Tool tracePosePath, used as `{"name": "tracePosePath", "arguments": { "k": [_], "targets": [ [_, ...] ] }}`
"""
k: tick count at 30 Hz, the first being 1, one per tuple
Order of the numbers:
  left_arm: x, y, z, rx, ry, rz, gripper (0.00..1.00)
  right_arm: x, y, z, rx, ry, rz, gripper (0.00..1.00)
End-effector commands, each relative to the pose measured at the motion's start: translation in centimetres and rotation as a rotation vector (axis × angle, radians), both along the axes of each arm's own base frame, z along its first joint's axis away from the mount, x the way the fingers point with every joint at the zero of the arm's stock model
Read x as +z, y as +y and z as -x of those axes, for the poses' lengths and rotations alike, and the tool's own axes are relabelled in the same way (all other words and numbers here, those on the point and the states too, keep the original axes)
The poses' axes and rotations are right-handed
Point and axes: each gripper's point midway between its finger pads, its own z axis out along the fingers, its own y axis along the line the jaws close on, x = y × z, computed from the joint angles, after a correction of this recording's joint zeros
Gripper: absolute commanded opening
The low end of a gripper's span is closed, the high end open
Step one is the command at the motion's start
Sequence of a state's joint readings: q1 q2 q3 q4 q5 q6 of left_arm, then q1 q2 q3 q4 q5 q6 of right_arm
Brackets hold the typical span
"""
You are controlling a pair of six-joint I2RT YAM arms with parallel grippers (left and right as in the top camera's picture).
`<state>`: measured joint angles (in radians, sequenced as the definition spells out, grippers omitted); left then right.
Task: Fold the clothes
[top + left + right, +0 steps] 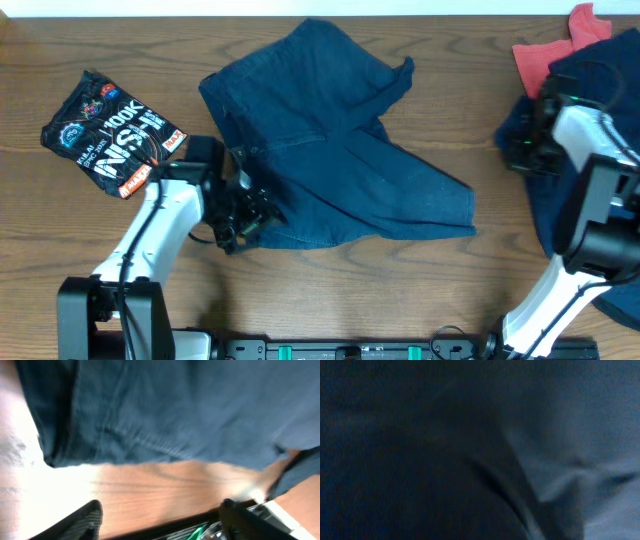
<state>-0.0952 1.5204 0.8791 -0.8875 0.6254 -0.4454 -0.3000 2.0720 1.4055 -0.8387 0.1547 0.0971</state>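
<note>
In the overhead view a dark denim garment (340, 150) lies spread and rumpled across the middle of the wooden table (350, 290), with a waistband seam running over its left part. The left gripper (250, 212) sits at its lower left edge, low over the cloth. A folded black printed T-shirt (112, 135) lies at the upper left. At the right edge the right gripper (522, 150) reaches into a heap of dark blue clothes (555, 215), and a red garment (545, 55) lies above the heap. From the left wrist, the left gripper (160, 509) is spread wide. Its fingers (90, 517) stand at the bottom corners with only bare table (165, 485) between them, and the denim garment's (165, 410) hem runs just beyond. The right wrist view shows only blurred dark blue cloth (420, 450), so whether that gripper is closed cannot be told. The fold of the denim looks barely begun. The next move likely calls for the left fingers to advance onto the hem and pinch it before lifting it across.
</note>
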Motion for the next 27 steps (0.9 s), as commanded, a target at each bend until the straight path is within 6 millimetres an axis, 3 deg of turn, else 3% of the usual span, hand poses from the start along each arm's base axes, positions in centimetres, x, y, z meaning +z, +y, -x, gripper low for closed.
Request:
{"name": "tracePosePath", "arguments": {
  "k": [1,3,6,8,10,13,17,21,22,27],
  "targets": [
    [-1.2,0.2,1.5,0.071,0.091,-0.072,0.85,0.4,-5.7,2.0,-0.184,0.032,0.11,0.06],
    [-2.0,0.7,2.3,0.107,0.13,-0.126,0.87,2.2,-5.8,1.4,-0.221,-0.027,0.027,0.09],
    [-3.5,2.0,3.2,0.162,0.167,-0.215,0.91,6.1,-4.1,-0.2,-0.196,-0.134,-0.137,0.15],
    [-4.4,2.5,2.5,0.185,0.129,-0.245,0.9,9.1,-2.8,-0.7,-0.153,-0.19,-0.191,0.19],
    [-4.9,2.7,1.1,0.197,0.061,-0.258,0.88,12.2,-1.1,-0.6,-0.082,-0.238,-0.211,0.29],
    [-5.3,3.8,-0.7,0.218,-0.023,-0.32,0.72,15.9,1.3,0.1,-0.008,-0.289,-0.218,0.44],
    [-5.3,4.1,-2.1,0.229,-0.08,-0.334,0.42,19.2,4.5,2.2,0.046,-0.298,-0.222,0.45],
    [-5.3,4.0,-1.9,0.227,-0.072,-0.33,0.1,19.9,6.5,4.4,0.011,-0.252,-0.248,0.42],
    [-5.3,4.0,-1.7,0.226,-0.064,-0.33,0.06,19.7,6.9,4.9,-0.009,-0.238,-0.256,0.42],
    [-5.4,4.3,-0.1,0.214,-0.002,-0.347,0.06,16.6,8.1,8.3,-0.226,-0.121,-0.255,0.4]
  ]
}}
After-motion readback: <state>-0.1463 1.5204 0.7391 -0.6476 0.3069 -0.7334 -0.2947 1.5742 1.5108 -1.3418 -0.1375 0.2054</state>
